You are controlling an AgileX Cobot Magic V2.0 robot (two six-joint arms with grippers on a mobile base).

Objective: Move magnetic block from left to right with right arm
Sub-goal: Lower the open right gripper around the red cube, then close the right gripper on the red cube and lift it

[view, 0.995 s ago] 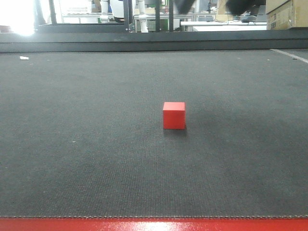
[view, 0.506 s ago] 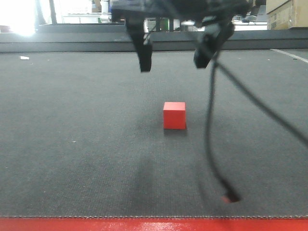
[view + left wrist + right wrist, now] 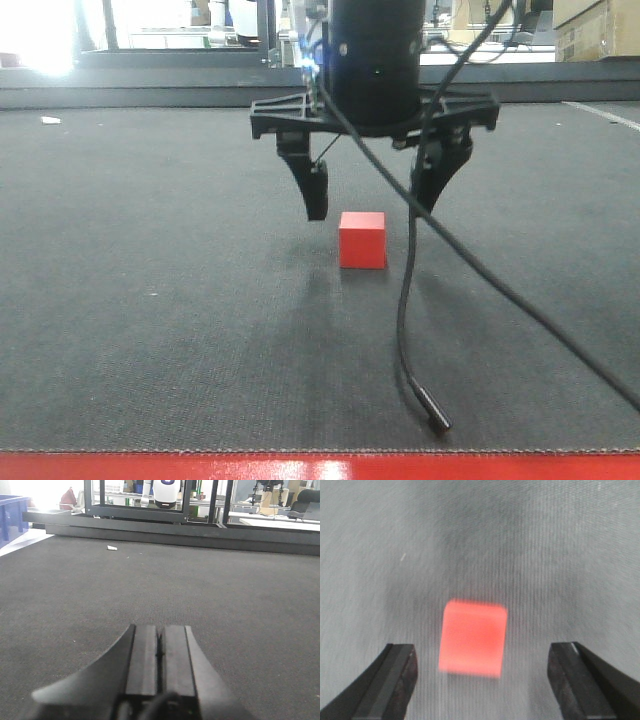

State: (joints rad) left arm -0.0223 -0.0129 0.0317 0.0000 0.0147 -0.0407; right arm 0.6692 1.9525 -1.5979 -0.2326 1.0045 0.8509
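Magnetic block (image 3: 362,240) sits on the mat (image 3: 150,300) at centre of the front view, right gripper (image 3: 371,207) spread wide astride it and not touching, left gripper (image 3: 160,652) clenched empty; the block looks light, rigid and matte, so pinch two opposite flat faces mid-height.

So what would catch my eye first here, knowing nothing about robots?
The small bright red cube, alone in the middle of the dark grey mat. Right over it hangs the black right gripper, jaws wide open with a finger on either side of the cube, not touching it. A loose black cable dangles from the arm in front of it.
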